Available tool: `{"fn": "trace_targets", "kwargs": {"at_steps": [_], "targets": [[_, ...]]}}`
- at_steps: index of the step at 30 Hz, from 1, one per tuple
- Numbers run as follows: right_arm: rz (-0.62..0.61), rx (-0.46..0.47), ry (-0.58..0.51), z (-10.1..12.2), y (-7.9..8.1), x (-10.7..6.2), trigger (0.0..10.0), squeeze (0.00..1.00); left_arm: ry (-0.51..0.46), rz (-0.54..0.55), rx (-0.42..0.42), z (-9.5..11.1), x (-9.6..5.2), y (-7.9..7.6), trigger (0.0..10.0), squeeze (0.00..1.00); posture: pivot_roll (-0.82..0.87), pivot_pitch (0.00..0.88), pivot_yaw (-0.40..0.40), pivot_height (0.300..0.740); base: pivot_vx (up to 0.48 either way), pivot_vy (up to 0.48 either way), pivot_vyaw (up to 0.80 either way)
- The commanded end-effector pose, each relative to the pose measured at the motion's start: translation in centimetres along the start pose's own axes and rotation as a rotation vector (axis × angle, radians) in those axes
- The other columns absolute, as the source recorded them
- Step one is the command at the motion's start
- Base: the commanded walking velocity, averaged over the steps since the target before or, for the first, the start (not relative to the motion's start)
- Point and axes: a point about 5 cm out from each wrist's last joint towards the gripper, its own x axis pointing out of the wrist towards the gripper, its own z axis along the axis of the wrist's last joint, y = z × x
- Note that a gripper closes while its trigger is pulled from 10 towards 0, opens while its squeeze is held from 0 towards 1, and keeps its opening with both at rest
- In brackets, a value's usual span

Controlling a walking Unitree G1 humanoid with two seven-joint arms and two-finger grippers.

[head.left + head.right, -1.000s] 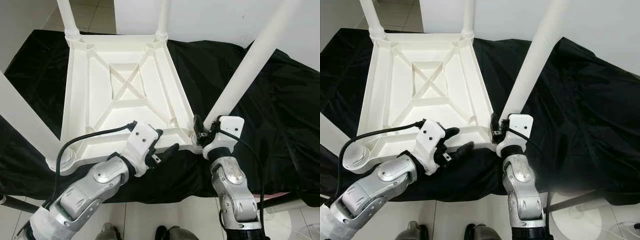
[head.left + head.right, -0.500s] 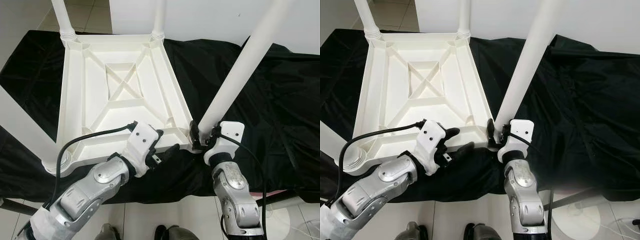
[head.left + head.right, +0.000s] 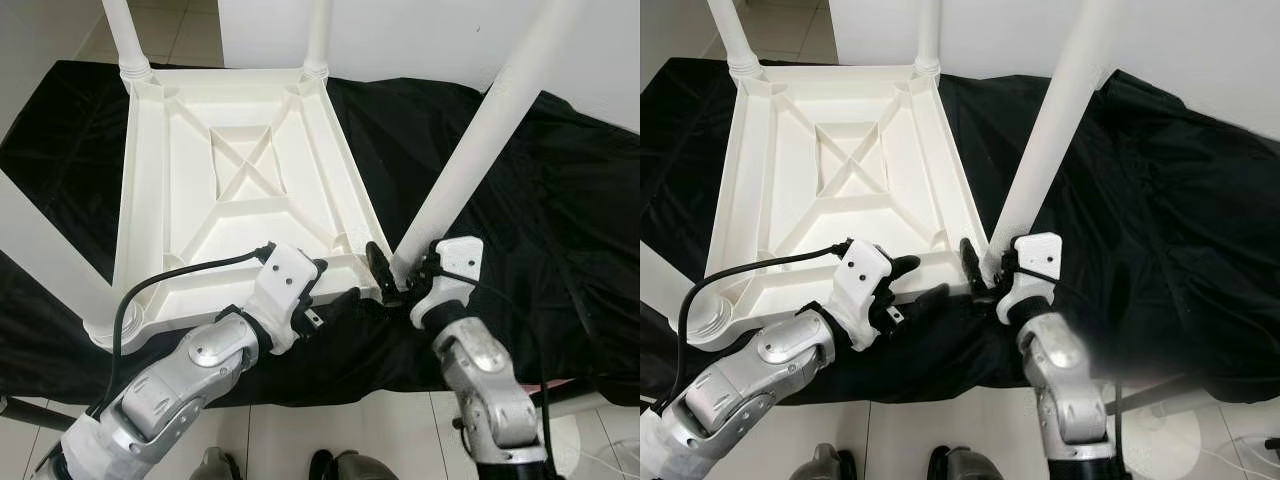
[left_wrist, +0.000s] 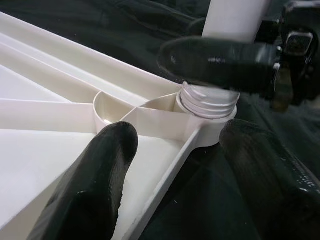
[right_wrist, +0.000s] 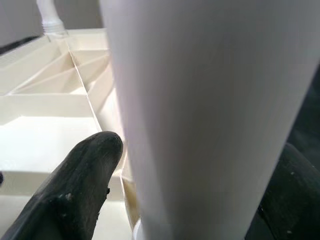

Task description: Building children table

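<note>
Now right tool (image 3: 400, 275) open around white leg (image 3: 480, 140) at socket; left tool (image 3: 330, 290) wide, straddling tabletop (image 3: 170, 190) rim.

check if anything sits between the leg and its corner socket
Nothing visible does. The white plastic table leg, between the right hand's open fingers, already meets the threaded corner socket of the upturned white tabletop.

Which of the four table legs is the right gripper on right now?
The near right-corner leg: the right gripper straddles its base at the threaded socket. The other three legs stand untouched.
</note>
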Motion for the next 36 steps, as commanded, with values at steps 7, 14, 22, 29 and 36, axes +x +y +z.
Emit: {"fn": "trace_targets", "kwargs": {"at_steps": [7,14,22,29,36], "targets": [[0.072,-0.003,0.014,-0.30,-0.59,0.25,10.0,0.00,-0.016,-0.195,0.000,0.32,-0.01,-1.02,10.0,0.00,-0.09,0.178,-0.099,0.740,0.000,0.000,0.00],[0.106,-0.002,0.015,-0.53,-0.40,0.08,10.0,0.00,-0.013,-0.194,0.001,0.30,-0.21,-0.99,10.0,0.00,-0.09,0.181,-0.092,0.740,0.000,0.000,0.00],[0.115,-0.005,0.018,-0.64,-0.52,0.02,10.0,0.00,-0.012,-0.197,0.001,0.30,-0.21,-1.04,10.0,0.00,-0.09,0.183,-0.090,0.740,0.000,0.000,0.00],[0.121,-0.005,0.020,-0.70,-0.67,-0.14,10.0,0.00,-0.010,-0.204,-0.003,0.24,-0.21,-1.21,10.0,0.00,-0.10,0.185,-0.090,0.740,0.000,0.000,0.00],[0.126,-0.005,0.021,-0.73,-0.70,-0.16,10.0,0.00,-0.010,-0.204,-0.003,0.23,-0.20,-1.18,10.0,0.00,-0.10,0.185,-0.092,0.740,0.000,0.000,0.00]]}}
